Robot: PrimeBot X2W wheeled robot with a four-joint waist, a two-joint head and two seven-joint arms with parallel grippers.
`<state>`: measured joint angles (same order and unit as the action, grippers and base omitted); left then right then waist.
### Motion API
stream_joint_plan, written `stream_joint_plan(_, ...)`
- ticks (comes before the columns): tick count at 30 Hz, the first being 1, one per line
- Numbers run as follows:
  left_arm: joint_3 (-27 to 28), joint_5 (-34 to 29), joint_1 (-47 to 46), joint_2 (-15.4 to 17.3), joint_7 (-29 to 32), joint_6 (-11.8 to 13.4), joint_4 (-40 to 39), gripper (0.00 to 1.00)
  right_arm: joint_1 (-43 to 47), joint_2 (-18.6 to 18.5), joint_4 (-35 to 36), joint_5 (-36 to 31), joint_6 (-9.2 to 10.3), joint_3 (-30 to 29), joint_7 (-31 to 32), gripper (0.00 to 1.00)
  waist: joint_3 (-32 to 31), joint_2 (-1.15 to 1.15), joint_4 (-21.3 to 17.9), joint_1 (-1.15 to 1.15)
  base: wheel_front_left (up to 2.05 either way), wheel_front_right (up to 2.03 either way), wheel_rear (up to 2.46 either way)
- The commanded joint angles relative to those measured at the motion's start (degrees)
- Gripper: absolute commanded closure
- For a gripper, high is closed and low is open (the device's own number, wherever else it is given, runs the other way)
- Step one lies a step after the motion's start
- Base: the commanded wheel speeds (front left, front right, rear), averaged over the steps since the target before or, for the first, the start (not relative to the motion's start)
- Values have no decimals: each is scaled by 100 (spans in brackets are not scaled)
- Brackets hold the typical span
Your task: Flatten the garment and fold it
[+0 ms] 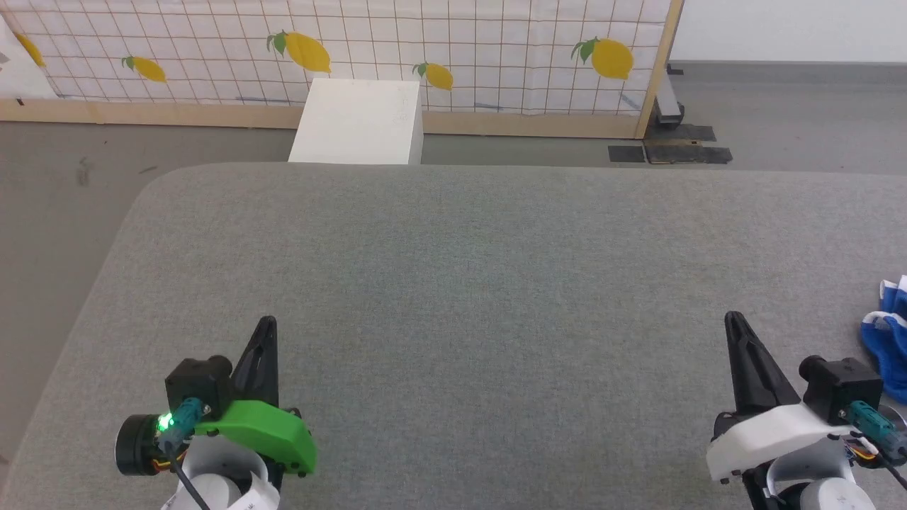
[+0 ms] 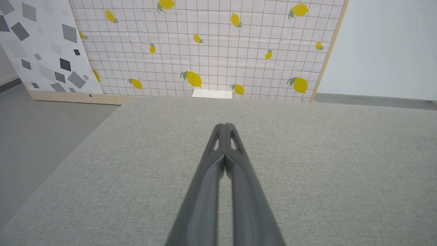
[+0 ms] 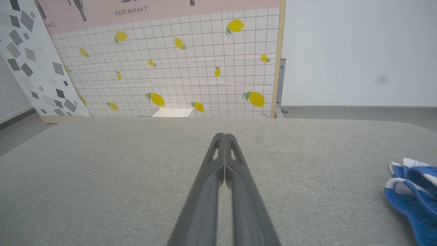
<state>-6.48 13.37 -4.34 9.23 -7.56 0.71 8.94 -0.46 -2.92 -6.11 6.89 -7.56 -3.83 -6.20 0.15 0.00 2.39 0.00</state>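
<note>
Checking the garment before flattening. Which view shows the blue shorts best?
The right wrist view: the garment lies bunched at its right edge, white trim visible. The head view catches a smaller piece, cut off at the right edge.

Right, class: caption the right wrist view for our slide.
Shut right tool over grey surface, blue garment bunched at right edge.

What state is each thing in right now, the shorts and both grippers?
shorts: crumpled in a heap on the table, far to the robot's right, not flattened, not held.
left gripper: shut, holding nothing.
right gripper: shut, holding nothing, apart from the shorts.
</note>
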Motion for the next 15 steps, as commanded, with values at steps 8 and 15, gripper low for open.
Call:
stream_joint_plan(8, 101, -205, 138, -99, 105, -32, -138, 100, 24, 3, 104, -140, 4, 66, 92, 100, -2, 0, -29, 0, 0, 0, 0)
stream_joint_plan(15, 165, -337, 173, -162, 181, -37, -226, 100, 26, 3, 164, -204, 4, 103, 154, 100, -3, 0, -53, 0, 0, 0, 0)
